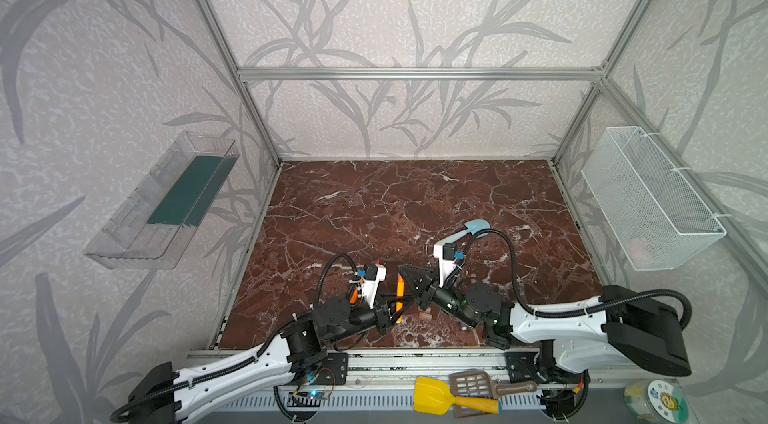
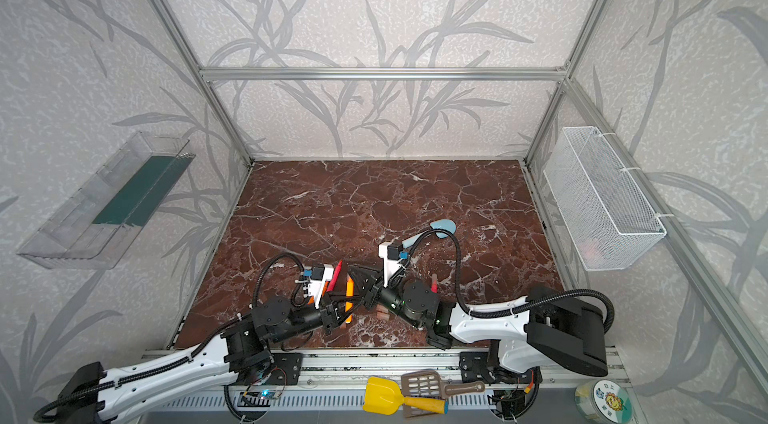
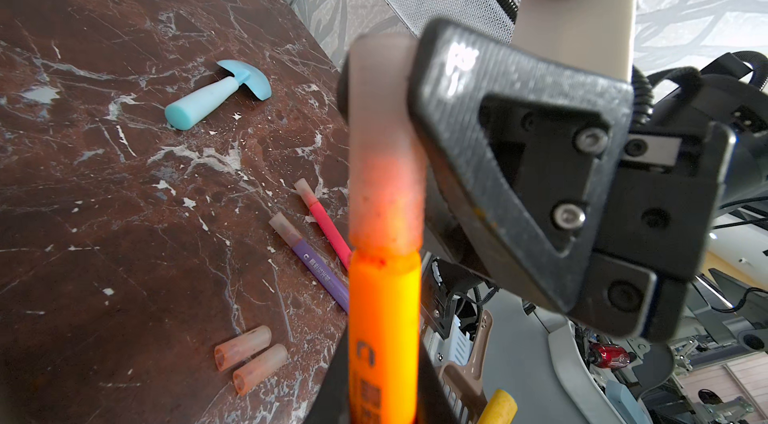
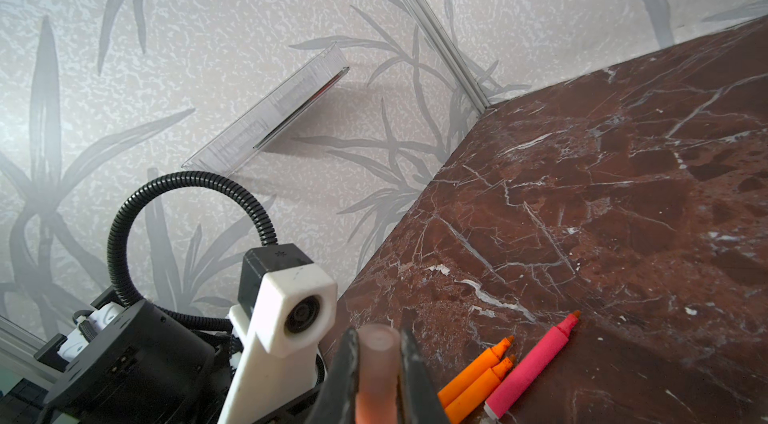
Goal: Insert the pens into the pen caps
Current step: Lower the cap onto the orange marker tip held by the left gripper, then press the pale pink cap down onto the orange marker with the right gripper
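My left gripper (image 3: 384, 397) is shut on an orange pen (image 3: 382, 339) held up over the table's near middle (image 1: 400, 297). A pale pen cap (image 3: 384, 143) sits over its tip, with orange showing through. My right gripper (image 4: 377, 359) is shut on that cap (image 4: 376, 376), meeting the left gripper (image 1: 397, 310) tip to tip. Two orange pens (image 4: 478, 376) and a red-pink pen (image 4: 532, 368) lie uncapped beside each other. A purple pen (image 3: 320, 272) and a red-pink pen (image 3: 328, 226) lie capped. Two loose caps (image 3: 249, 353) lie side by side.
A light-blue toy shovel (image 1: 476, 229) lies behind the right arm. A yellow shovel (image 1: 436, 397) and a brown scoop (image 1: 478, 386) rest on the front rail. A white mesh basket (image 1: 652, 202) hangs on the right wall, a clear tray (image 1: 162, 202) on the left.
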Action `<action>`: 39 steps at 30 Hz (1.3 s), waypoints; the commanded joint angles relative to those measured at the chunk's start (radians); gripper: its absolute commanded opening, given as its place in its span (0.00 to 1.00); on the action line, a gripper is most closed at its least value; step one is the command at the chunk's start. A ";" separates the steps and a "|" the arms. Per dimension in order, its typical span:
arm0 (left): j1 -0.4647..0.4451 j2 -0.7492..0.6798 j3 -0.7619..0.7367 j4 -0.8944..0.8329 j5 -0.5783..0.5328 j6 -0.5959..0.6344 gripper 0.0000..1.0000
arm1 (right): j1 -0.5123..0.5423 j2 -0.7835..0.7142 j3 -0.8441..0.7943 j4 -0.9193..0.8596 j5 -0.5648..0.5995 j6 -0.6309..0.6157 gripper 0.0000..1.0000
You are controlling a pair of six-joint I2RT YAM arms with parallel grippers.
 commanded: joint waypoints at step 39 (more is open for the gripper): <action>0.010 0.080 0.095 -0.025 -0.026 0.109 0.00 | -0.023 -0.116 0.352 -0.807 0.103 0.004 0.50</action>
